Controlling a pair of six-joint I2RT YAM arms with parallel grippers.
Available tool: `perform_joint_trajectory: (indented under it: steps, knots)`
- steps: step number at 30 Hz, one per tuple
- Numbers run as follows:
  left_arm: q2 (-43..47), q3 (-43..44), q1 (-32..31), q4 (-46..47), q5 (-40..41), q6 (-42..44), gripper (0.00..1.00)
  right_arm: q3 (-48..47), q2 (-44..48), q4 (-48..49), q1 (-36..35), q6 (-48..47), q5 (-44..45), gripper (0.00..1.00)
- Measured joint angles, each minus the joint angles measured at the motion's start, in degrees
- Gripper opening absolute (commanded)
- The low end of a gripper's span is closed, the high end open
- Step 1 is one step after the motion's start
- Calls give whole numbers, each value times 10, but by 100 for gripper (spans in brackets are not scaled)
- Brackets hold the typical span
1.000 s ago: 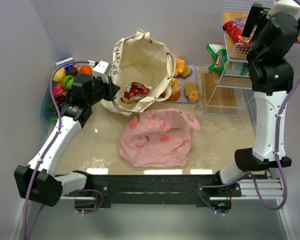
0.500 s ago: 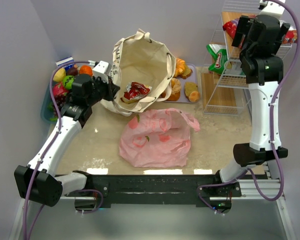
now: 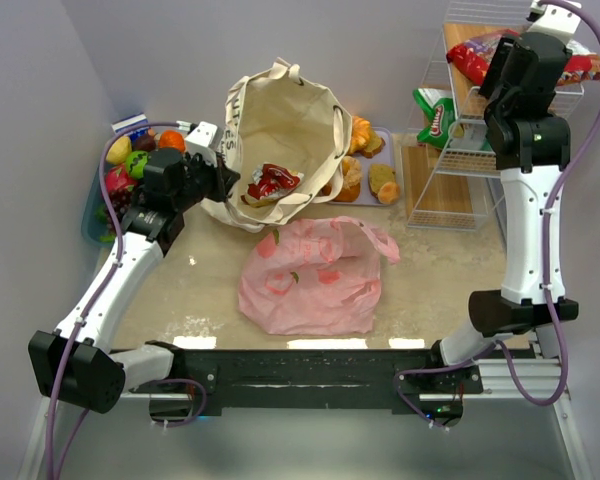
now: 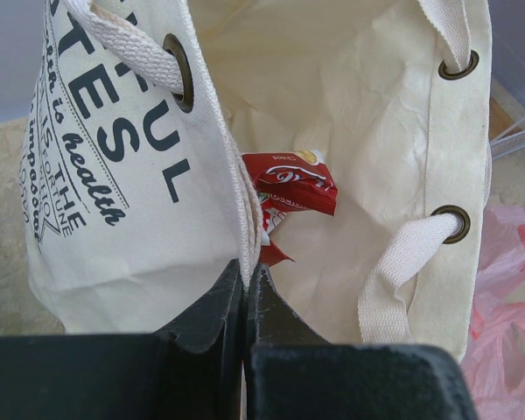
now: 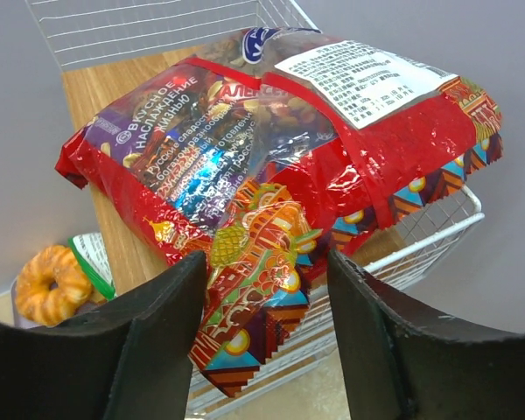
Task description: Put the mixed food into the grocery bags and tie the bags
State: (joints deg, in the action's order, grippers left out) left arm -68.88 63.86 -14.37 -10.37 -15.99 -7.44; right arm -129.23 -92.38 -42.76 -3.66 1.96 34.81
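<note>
Red, crinkly snack packet (image 5: 271, 166) lies on the wire shelf (image 5: 437, 241); the right pincer (image 5: 264, 262) straddles its near end, half-open, seemingly not yet squeezing. The left pincer (image 4: 248, 280), clamped on the rim of the canvas tote (image 4: 332, 105), props its mouth open.

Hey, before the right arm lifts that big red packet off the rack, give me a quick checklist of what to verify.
1. Right gripper astride the big red packet: ok, one finger on each side of its near corner.
2. Grip closed on it: not ok, the jaws stand apart.
3. Left gripper holding the tote: ok, shut on its rim.
4. Tote mouth open to receive: ok, a small red packet lies inside with room around it.
5. Packet free of the wire rack: cannot tell, its corner overhangs the rim.
</note>
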Motion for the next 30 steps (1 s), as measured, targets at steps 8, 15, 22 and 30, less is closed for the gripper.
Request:
perform_joint_trajectory:
  steps: [8, 15, 22, 30]
  knots:
    - [0, 0, 0, 0, 0, 0, 0, -25, -10, 1, 3, -5, -13, 18]
    - [0, 0, 0, 0, -1, 0, 0, -71, -24, 22, 6, -31, -49, 0]
    - [0, 0, 0, 0, -1, 0, 0, -80, -38, 124, 7, -15, -173, 0]
    - [0, 0, 0, 0, -1, 0, 0, -112, -85, 259, 5, 70, -334, 0]
